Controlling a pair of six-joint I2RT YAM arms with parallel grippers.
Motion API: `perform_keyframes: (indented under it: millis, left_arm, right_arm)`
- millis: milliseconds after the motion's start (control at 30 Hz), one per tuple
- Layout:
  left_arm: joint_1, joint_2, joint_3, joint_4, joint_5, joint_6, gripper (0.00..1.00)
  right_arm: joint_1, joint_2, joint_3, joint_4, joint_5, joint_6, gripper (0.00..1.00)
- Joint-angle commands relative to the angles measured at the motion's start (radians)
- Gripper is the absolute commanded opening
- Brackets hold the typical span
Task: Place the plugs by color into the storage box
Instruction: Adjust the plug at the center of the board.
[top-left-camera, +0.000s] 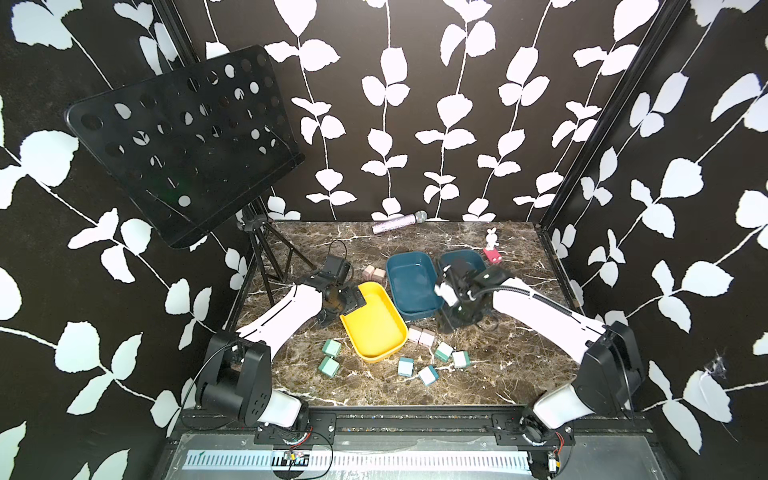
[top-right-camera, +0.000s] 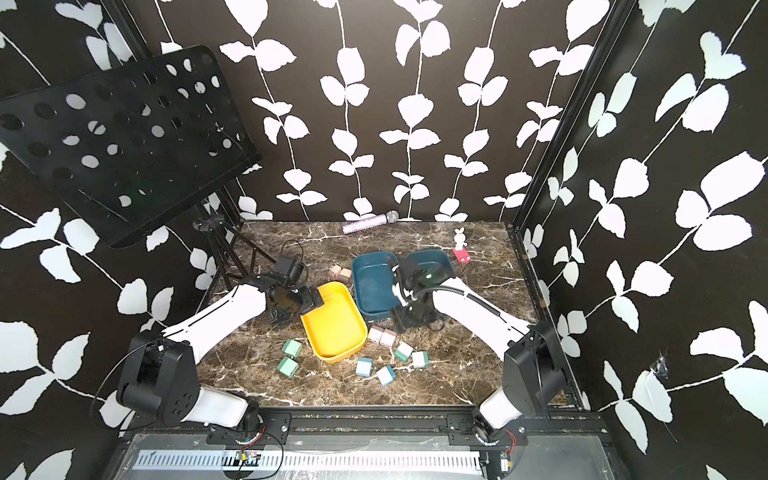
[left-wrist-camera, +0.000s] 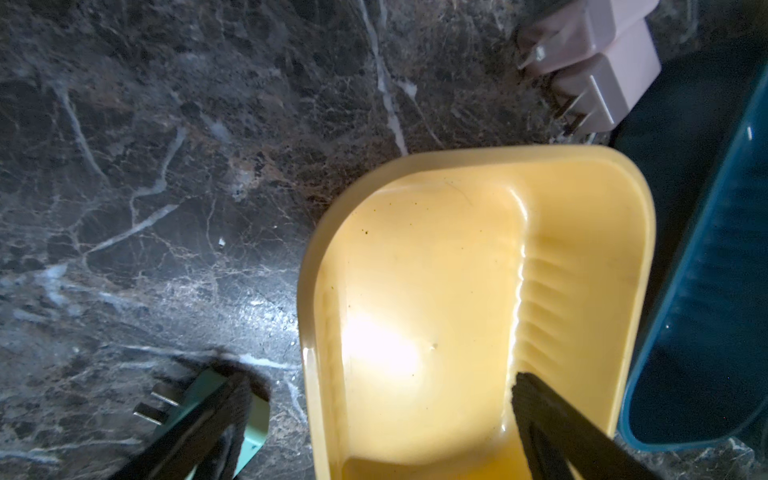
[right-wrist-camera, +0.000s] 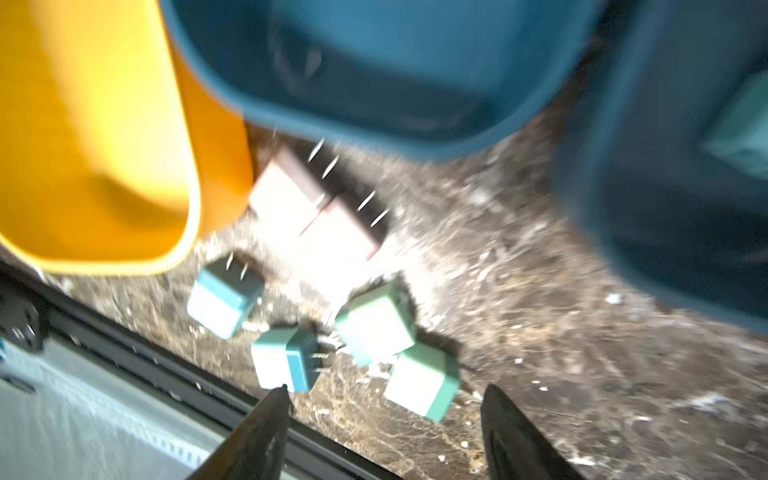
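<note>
Marble counter (top-left-camera: 519, 374) carries scattered plugs (top-left-camera: 428, 375), lower centre. Left tool (left-wrist-camera: 378, 386) gapes over the yellow tray (top-left-camera: 374, 326); right tool (right-wrist-camera: 386, 388), wrist bent down, open and empty, half hides a blue tray (top-left-camera: 478, 257).

Yellow tray (left-wrist-camera: 640, 232), beige plugs (left-wrist-camera: 611, 79), marble table (left-wrist-camera: 166, 166).

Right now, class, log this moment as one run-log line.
left pincer: open, astride yellow tray rim | right pincer: open, empty | beige plugs, green plugs, blue plugs: loose on marble tabletop
</note>
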Motion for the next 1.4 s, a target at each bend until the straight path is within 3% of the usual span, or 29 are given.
perform_keyframes:
  millis: [0, 333, 533, 833, 1100, 1367]
  left_arm:
    - [-0.005, 0.003, -0.005, -0.009, 0.009, -0.01, 0.99]
    - [-0.005, -0.066, -0.038, -0.061, -0.01, -0.02, 0.99]
    - [-0.005, -0.096, -0.08, -0.065, -0.014, -0.037, 0.99]
    - [-0.005, -0.089, -0.097, -0.018, 0.008, -0.076, 0.99]
    - [-0.005, -0.09, -0.091, -0.017, 0.006, -0.081, 0.99]
    - [-0.005, -0.074, -0.029, -0.058, -0.046, -0.007, 0.99]
  right_arm:
    - [0.057, -0.022, -0.043, 0.004, -0.016, -0.059, 0.71]
    - [0.187, -0.011, -0.233, 0.119, -0.004, -0.068, 0.71]
    - [0.213, 0.003, -0.299, 0.171, 0.017, -0.024, 0.71]
    - [0.213, 0.106, -0.286, 0.221, 0.208, 0.015, 0.73]
    - [0.212, 0.105, -0.264, 0.274, 0.225, 0.022, 0.75]
    - [0.213, -0.038, -0.213, 0.185, 0.211, 0.097, 0.76]
